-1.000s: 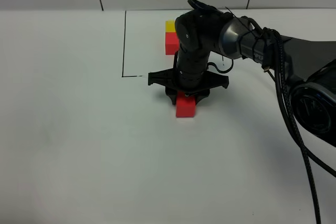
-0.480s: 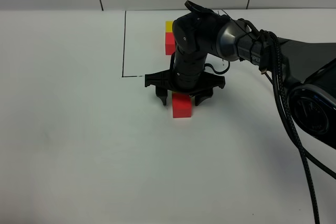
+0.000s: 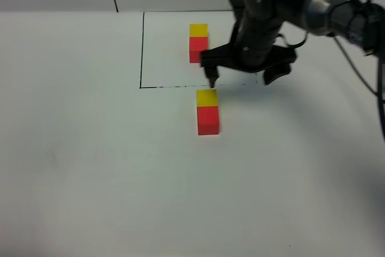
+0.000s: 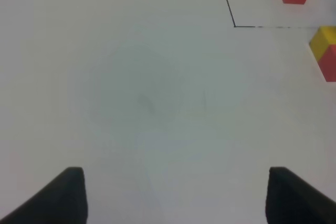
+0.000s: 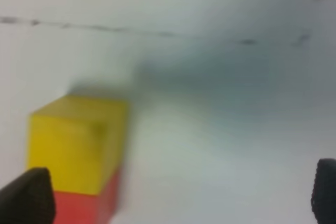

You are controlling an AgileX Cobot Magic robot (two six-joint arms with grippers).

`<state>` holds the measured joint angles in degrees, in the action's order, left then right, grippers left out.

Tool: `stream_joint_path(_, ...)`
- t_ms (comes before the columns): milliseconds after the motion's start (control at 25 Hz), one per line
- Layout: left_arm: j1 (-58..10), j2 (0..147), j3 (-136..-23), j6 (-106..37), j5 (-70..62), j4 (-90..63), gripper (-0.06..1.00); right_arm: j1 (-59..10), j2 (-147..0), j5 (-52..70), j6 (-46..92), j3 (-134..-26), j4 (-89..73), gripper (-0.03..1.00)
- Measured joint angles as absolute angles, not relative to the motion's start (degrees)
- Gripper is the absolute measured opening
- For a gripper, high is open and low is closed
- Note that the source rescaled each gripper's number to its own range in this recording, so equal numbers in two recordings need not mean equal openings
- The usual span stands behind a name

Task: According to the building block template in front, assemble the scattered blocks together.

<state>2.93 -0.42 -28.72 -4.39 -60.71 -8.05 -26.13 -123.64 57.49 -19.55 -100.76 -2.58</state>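
Now the yellow cube (image 3: 207,97) is sitting touching the far side of the red cube (image 3: 208,120) on the tabletop (image 3: 90,148), just near the outline, mirroring the template (image 3: 198,43) beyond it. The right tool (image 3: 243,79) is hanging wide and empty above. The left tool (image 4: 176,198) is holding nothing, half-spread.

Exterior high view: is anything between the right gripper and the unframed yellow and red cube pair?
Nothing visible. The open right gripper hangs just behind the joined matte yellow cube and red cube, with only bare white table between them.
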Motion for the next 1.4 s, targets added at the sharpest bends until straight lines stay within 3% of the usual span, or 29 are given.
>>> stream_joint_path(240,2.9,-0.4,-28.7,-4.4,-60.7,-8.0,0.49,-12.3,-107.2,48.4,-12.2,-79.6,-1.4,1.0)
stream_joint_path(400,2.9,-0.4,-28.7,-4.4,-60.7,-8.0,0.49,-8.8,-91.1,46.8,-10.2,-67.1,0.6,1.0)
stream_joint_path(880,2.9,-0.4,-28.7,-4.4,-60.7,-8.0,0.49,-9.4,-37.9,57.6,-9.8,-38.5,3.2,1.0)
stream_joint_path(1400,2.9,-0.4,-28.7,-4.4,-60.7,-8.0,0.49,-9.4,-5.1,60.4,-7.2,-28.4,-0.8,1.0)
